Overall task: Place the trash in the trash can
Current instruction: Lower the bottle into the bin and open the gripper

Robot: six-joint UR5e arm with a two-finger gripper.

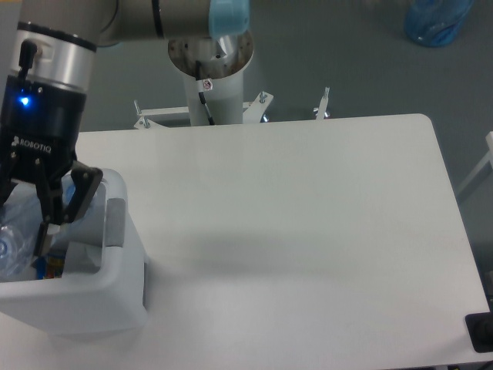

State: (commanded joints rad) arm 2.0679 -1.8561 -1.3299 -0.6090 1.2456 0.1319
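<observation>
White bin [115, 297] is sitting at the table's [308, 231] eight o'clock corner. Over its open top the gripper [19, 223] is hanging, jaws pinching the crushed bottle [15, 235], which is sitting just above the rim at the frame's left edge. Something coloured is lying inside the bin. At one o'clock, a blue bag [437, 19] is lying on the floor.

one fixed camera looks steeply down from the front onto the white tabletop [308, 231], floor visible beyond
</observation>
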